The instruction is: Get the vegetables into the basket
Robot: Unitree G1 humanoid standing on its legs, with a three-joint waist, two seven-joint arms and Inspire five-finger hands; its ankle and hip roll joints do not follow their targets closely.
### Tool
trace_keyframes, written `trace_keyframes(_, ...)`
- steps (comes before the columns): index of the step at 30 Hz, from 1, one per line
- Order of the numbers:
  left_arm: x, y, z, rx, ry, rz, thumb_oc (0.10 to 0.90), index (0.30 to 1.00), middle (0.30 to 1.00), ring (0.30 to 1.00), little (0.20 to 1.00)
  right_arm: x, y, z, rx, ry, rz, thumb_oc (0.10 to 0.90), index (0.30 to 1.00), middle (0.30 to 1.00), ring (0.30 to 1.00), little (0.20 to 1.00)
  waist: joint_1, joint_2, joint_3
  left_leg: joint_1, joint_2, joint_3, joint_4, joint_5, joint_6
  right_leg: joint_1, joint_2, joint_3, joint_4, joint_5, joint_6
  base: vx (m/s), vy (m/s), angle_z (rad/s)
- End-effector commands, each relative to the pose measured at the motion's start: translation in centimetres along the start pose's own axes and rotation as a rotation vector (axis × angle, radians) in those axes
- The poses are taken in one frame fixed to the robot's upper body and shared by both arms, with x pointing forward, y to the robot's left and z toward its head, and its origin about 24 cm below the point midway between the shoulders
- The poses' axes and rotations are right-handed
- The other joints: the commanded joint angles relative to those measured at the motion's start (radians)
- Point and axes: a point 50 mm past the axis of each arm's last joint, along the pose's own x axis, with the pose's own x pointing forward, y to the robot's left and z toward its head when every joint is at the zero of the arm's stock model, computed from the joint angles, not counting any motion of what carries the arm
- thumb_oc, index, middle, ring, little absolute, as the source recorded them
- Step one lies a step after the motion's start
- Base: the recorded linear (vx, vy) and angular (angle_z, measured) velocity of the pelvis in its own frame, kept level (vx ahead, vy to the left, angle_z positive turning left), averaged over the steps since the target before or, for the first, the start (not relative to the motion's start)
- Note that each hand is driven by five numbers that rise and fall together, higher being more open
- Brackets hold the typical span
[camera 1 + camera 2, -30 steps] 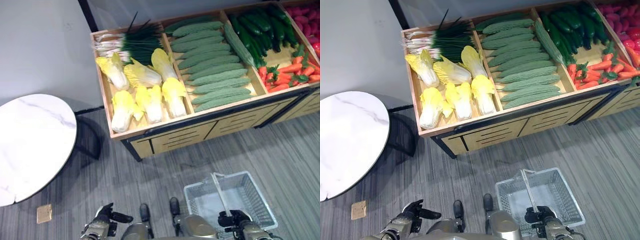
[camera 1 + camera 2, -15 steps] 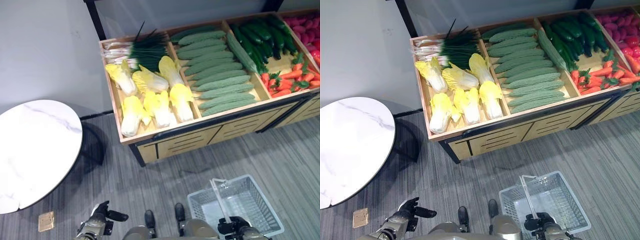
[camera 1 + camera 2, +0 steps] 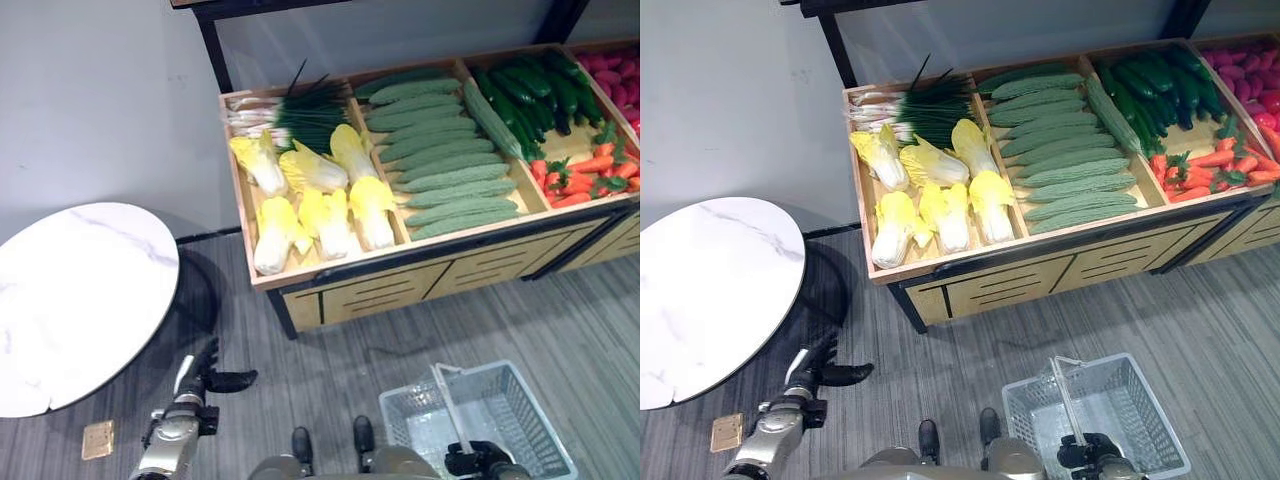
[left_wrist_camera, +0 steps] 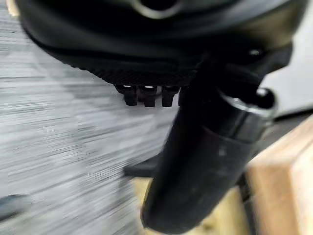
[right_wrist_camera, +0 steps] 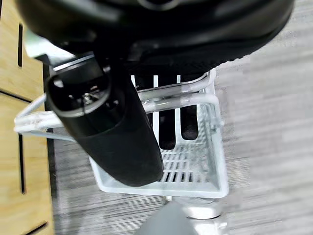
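A wooden stand (image 3: 430, 248) holds the vegetables in compartments: yellow cabbages (image 3: 320, 200), green onions (image 3: 290, 110), pale bumpy gourds (image 3: 440, 165), dark cucumbers (image 3: 530, 95) and carrots (image 3: 585, 175). A pale plastic basket (image 3: 495, 369) hangs low at the right, in front of the stand, with nothing visible inside. My right hand (image 3: 478, 459) is shut on the basket handle (image 5: 166, 95), fingers curled under it. My left hand (image 3: 205, 378) is low at the left, open, thumb (image 4: 205, 161) stretched out, holding nothing, well short of the stand.
A round white marble table (image 3: 70, 300) stands at the left, close to my left hand. Red vegetables (image 3: 615, 75) fill the far right compartment. A small brass plate (image 3: 98, 438) lies on the grey striped floor at the left, by the table.
The camera has shifted, so the stand sits lower and further right in view. My left hand has risen and reached forward. The right hand keeps its hold on the basket handle.
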Motion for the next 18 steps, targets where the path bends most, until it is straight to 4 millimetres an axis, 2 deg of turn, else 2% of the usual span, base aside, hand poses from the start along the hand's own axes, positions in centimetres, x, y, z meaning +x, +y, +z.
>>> trace_keyframes(1, 0.2, 3.7, 3.8, 0.011, -0.145, 0.095, 0.9, 1.0, 1.0, 1.0, 1.0, 0.0, -0.6, 0.0, 0.003, 0.017, 0.003, 0.4, 0.3, 0.3, 0.3, 0.3, 0.022, -0.032, -0.007, -0.018, -0.03, -0.042, 0.085, -0.13, 0.025, -0.044, -0.07, -0.005, 0.053, -0.069, 0.076, 0.01, 0.006, 0.19)
trace_keyframes(2, 0.2, 3.8, 3.7, 0.011, -0.144, 0.096, 0.9, 1.0, 1.0, 1.0, 1.0, 0.0, -0.6, 0.0, 0.002, 0.018, 0.003, 0.4, 0.3, 0.3, 0.3, 0.3, 0.021, -0.032, -0.007, -0.017, -0.03, -0.043, 0.085, -0.13, 0.025, -0.043, -0.07, -0.006, 0.052, -0.069, 0.076, 0.01, 0.011, 0.11)
trace_keyframes(4, -1.0, 4.3, 6.2, -0.001, -0.262, 0.085, 0.9, 1.0, 1.0, 1.0, 1.0, 0.0, -0.7, -0.4, 0.021, 0.032, 0.005, 0.4, 0.3, 0.3, 0.3, 0.3, 0.026, -0.03, -0.008, -0.019, -0.032, -0.052, 0.09, -0.136, 0.027, -0.038, -0.072, -0.014, 0.051, -0.073, 0.074, 0.01, 0.002, 0.1)
trace_keyframes(6, -1.5, 4.5, 7.7, 0.004, -0.331, 0.081, 0.9, 1.0, 1.0, 1.0, 1.0, 0.0, -0.6, -0.5, 0.026, 0.034, 0.009, 0.4, 0.3, 0.3, 0.3, 0.3, 0.03, -0.032, -0.007, -0.022, -0.033, -0.055, 0.1, -0.141, 0.028, -0.035, -0.073, -0.017, 0.049, -0.074, 0.073, 0.0, -0.01, 0.1)
trace_keyframes(10, -2.7, 4.9, 12.2, 0.044, -0.543, 0.093, 0.9, 1.0, 1.0, 1.0, 1.0, 0.0, -0.3, 0.0, 0.016, 0.014, 0.02, 0.4, 0.3, 0.3, 0.3, 0.3, 0.034, -0.033, -0.007, -0.026, -0.032, -0.06, 0.122, -0.156, 0.027, -0.027, -0.075, -0.018, 0.045, -0.078, 0.07, 0.0, -0.015, 0.08)
trace_keyframes(11, -2.7, 4.9, 12.2, 0.045, -0.542, 0.094, 0.9, 1.0, 1.0, 1.0, 1.0, 0.0, -0.3, 0.0, 0.016, 0.013, 0.02, 0.4, 0.3, 0.3, 0.3, 0.3, 0.034, -0.033, -0.006, -0.026, -0.032, -0.059, 0.123, -0.157, 0.027, -0.027, -0.075, -0.018, 0.046, -0.078, 0.07, 0.0, 0.0, 0.0)
trace_keyframes(12, -3.3, 4.9, 14.8, 0.045, -0.663, 0.103, 0.9, 1.0, 1.0, 1.0, 1.0, 0.1, -0.1, 0.3, 0.008, 0.003, 0.025, 0.4, 0.3, 0.3, 0.3, 0.3, 0.034, -0.031, -0.009, -0.024, -0.031, -0.057, 0.128, -0.162, 0.025, -0.023, -0.075, -0.015, 0.048, -0.081, 0.07, 0.0, 0.0, 0.0)
trace_keyframes(15, -3.6, 4.9, 18.6, 0.092, -0.813, 0.122, 0.9, 1.0, 1.0, 1.0, 1.0, 0.1, 0.1, 0.8, -0.021, -0.013, 0.03, 0.4, 0.3, 0.3, 0.3, 0.3, 0.026, -0.026, -0.02, -0.011, -0.028, -0.049, 0.124, -0.166, 0.021, -0.018, -0.072, -0.008, 0.05, -0.084, 0.069, 0.0, -0.012, 0.0)
trace_keyframes(16, -3.6, 4.9, 18.7, 0.092, -0.814, 0.121, 0.9, 1.0, 1.0, 1.0, 1.0, 0.1, 0.1, 0.9, -0.02, -0.013, 0.03, 0.4, 0.3, 0.3, 0.3, 0.3, 0.028, -0.026, -0.018, -0.009, -0.027, -0.048, 0.122, -0.166, 0.021, -0.017, -0.072, -0.008, 0.05, -0.084, 0.068, 0.01, -0.028, -0.06)
trace_keyframes(17, -3.4, 4.7, 21.1, 0.17, -0.895, 0.146, 0.9, 1.0, 1.0, 1.0, 1.0, 0.2, 0.0, 1.1, -0.043, -0.021, 0.028, 0.4, 0.3, 0.3, 0.3, 0.3, 0.019, -0.022, -0.029, 0.001, -0.024, -0.042, 0.115, -0.166, 0.018, -0.014, -0.07, -0.002, 0.051, -0.088, 0.068, 0.01, -0.03, -0.08)
trace_keyframes(18, -3.4, 4.5, 22.2, 0.21, -0.932, 0.154, 0.9, 1.0, 1.0, 1.0, 1.0, 0.2, -0.1, 1.2, -0.053, -0.026, 0.023, 0.4, 0.3, 0.3, 0.3, 0.3, 0.013, -0.018, -0.035, 0.007, -0.023, -0.037, 0.11, -0.165, 0.015, -0.015, -0.068, 0.002, 0.052, -0.089, 0.069, 0.01, -0.042, -0.09)
